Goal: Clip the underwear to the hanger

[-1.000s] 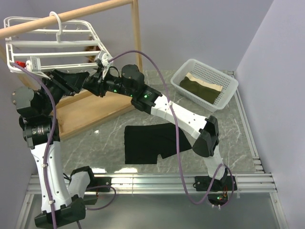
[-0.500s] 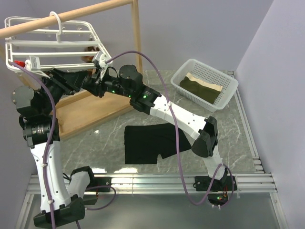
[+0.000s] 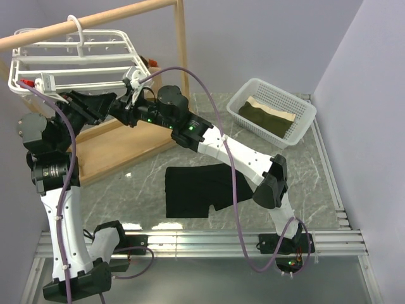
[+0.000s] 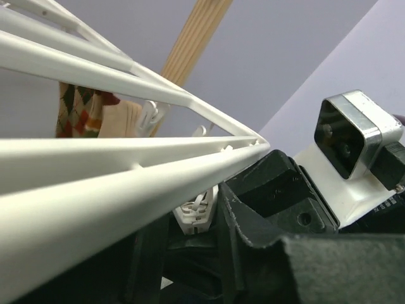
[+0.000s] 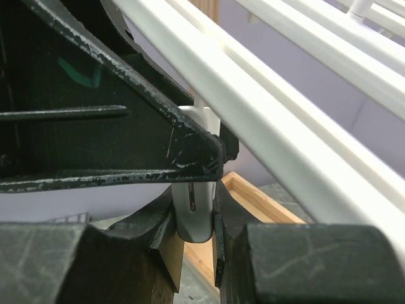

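The white hanger [image 3: 76, 69] hangs by its hook from the wooden pole, tilted. The black underwear [image 3: 196, 190] lies flat on the table, away from both grippers. My right gripper [image 3: 131, 99] is under the hanger's near right corner. In the right wrist view it [image 5: 193, 237] is shut on the lower end of a white dangling clip [image 5: 193, 215]. My left gripper [image 3: 109, 95] meets it from the left. In the left wrist view its jaws [image 4: 193, 244] sit close on either side of the same clip [image 4: 196, 212], under the hanger bars [image 4: 95, 158].
A white mesh basket [image 3: 302, 126] with a folded olive-and-tan cloth [image 3: 266, 115] stands at the back right. The wooden pole [image 3: 95, 22] and its upright [image 3: 183, 50] rise from a wooden base [image 3: 120, 149]. A patterned brown garment [image 4: 79, 111] hangs from the hanger's far side.
The hanger's near side has swung up and tilted, and both grippers have stayed in about the same place. The underwear has not moved.
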### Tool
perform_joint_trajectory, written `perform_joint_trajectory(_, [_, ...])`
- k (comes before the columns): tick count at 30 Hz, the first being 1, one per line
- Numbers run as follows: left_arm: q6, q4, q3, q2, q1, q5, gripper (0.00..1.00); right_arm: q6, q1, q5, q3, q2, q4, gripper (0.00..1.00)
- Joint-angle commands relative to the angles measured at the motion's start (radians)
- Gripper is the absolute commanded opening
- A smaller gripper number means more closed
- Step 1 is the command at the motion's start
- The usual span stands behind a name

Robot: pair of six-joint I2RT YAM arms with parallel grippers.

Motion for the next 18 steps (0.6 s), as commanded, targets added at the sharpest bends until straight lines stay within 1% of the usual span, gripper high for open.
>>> perform_joint_trajectory(1, [0.001, 0.012, 0.013, 0.003, -0.004, 0.004, 0.16, 0.003, 0.016, -0.036, 0.037, -0.001, -0.012, 0.0])
perform_joint_trajectory(2, [-0.005, 0.012, 0.013, 0.002, -0.003, 0.003, 0.05, 0.002, 0.016, -0.034, 0.036, -0.001, -0.015, 0.04])
perform_joint_trajectory(3, [-0.009, 0.014, 0.011, 0.003, -0.004, 0.001, 0.0, 0.0, 0.016, -0.028, 0.031, -0.005, -0.017, 0.12])
perform_joint_trajectory(4, [-0.012, 0.014, 0.013, 0.005, -0.004, 0.001, 0.0, 0.0, 0.016, -0.025, 0.025, -0.011, -0.015, 0.19])
perform_joint_trajectory(5, [-0.015, 0.015, 0.014, 0.005, -0.003, 0.001, 0.0, -0.001, 0.016, -0.023, 0.004, -0.018, -0.011, 0.36])
perform_joint_trajectory(7, [-0.019, 0.018, 0.014, 0.006, -0.003, 0.003, 0.0, -0.006, 0.015, -0.013, -0.047, -0.047, 0.001, 0.53])
perform_joint_trajectory(8, [-0.024, 0.017, 0.014, 0.006, -0.003, 0.001, 0.0, -0.007, 0.014, -0.011, -0.07, -0.076, 0.006, 0.57])
perform_joint_trajectory(9, [-0.025, 0.02, 0.013, 0.008, -0.003, 0.001, 0.0, -0.01, 0.014, -0.013, -0.093, -0.094, 0.012, 0.59])
perform_joint_trajectory(10, [-0.027, 0.022, 0.013, 0.006, -0.004, 0.003, 0.0, -0.01, 0.013, -0.017, -0.152, -0.114, 0.026, 0.61])
perform_joint_trajectory(11, [-0.03, 0.023, 0.01, 0.006, -0.003, 0.004, 0.0, -0.01, 0.011, -0.019, -0.185, -0.136, 0.038, 0.61])
perform_joint_trajectory(13, [-0.033, 0.023, 0.005, 0.003, -0.003, 0.003, 0.0, -0.046, 0.007, -0.014, -0.281, -0.195, 0.087, 0.61])
perform_joint_trajectory(18, [-0.036, 0.025, 0.002, 0.002, -0.003, 0.006, 0.0, -0.023, -0.019, 0.006, -0.337, -0.249, 0.133, 0.56])
